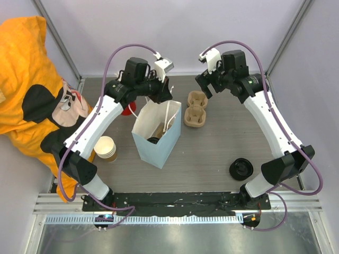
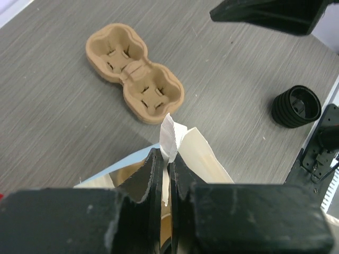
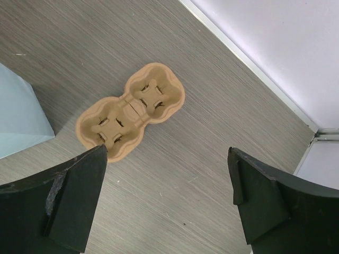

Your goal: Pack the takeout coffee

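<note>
Over bag mouth, my left claw (image 2: pixel 168 159) clenched on white handle (image 2: pixel 168 138) of blue bag (image 1: pixel 153 151); coffee (image 1: pixel 155 139) seemingly inside, black lid showing. Right claw (image 3: pixel 167 159) spread, empty. Risk: thin handle tears or slips, bag tips, coffee spills.

**A robot test cell in a lab, not a café**

Plain white panel walls (image 1: pixel 175 32) and bare aluminium frame posts (image 1: pixel 58 39) boxed in a grey wood-grain table (image 1: pixel 212 153). The left arm (image 1: pixel 100 119) and right arm (image 1: pixel 273 119) were bolted to a black base plate (image 1: pixel 175 200) at its near edge, with purple cables (image 1: pixel 114 58) looping loose above them. The coffee-shop goods lay about like props: a pale blue paper bag (image 1: pixel 153 145), a pulp cup carrier (image 1: pixel 195 108), a stack of paper cups (image 1: pixel 105 148) and loose black lids (image 1: pixel 241 169). An orange printed cloth (image 1: pixel 21 79) hung inside the frame on the left.
</note>
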